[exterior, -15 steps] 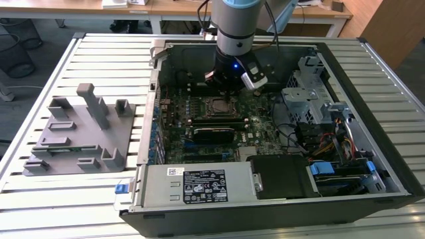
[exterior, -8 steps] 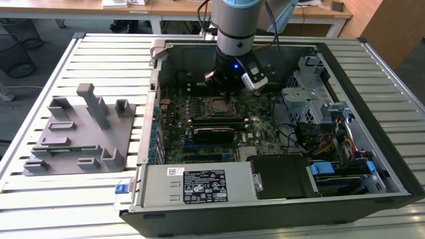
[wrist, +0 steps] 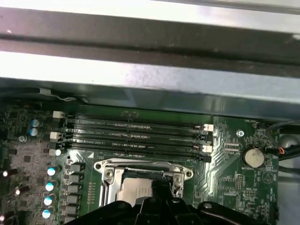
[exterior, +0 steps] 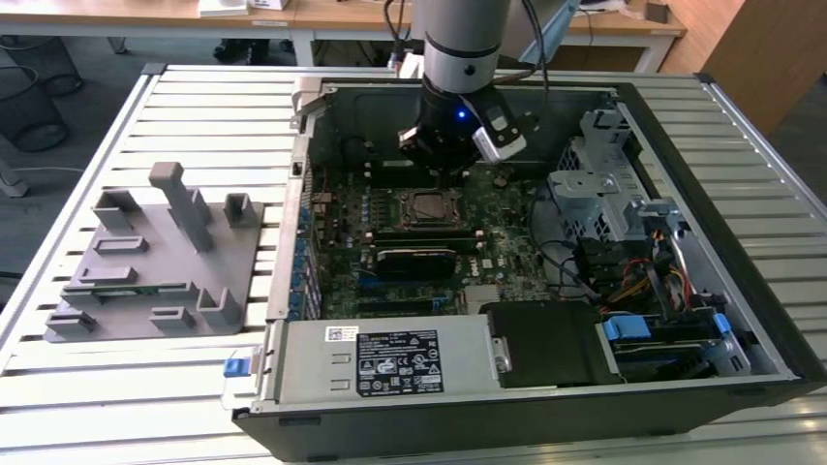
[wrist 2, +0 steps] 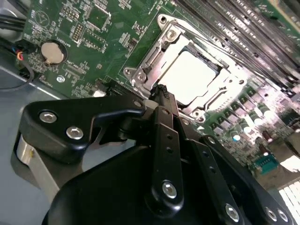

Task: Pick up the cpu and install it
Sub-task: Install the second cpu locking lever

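The cpu [wrist 2: 190,77], a pale silvery square, lies flat inside the metal socket frame [wrist 2: 154,51] on the green motherboard. In the exterior view the cpu [exterior: 427,206] sits mid-board inside the open computer case. My gripper [wrist 2: 161,91] hangs just over the socket's edge, its black fingers drawn together to one tip with nothing between them. In the first wrist view the gripper [wrist: 154,187] partly covers the cpu [wrist: 133,192]. The exterior view has the gripper [exterior: 448,170] just behind the socket.
A grey fixture plate [exterior: 149,262] with upright blocks sits on the slatted table at the exterior view's left. Memory slots [wrist: 136,136] and the case wall [wrist: 140,79] lie beyond the socket. A coin battery [wrist 2: 52,52], drive cage [exterior: 588,189] and power supply [exterior: 382,363] crowd the case.
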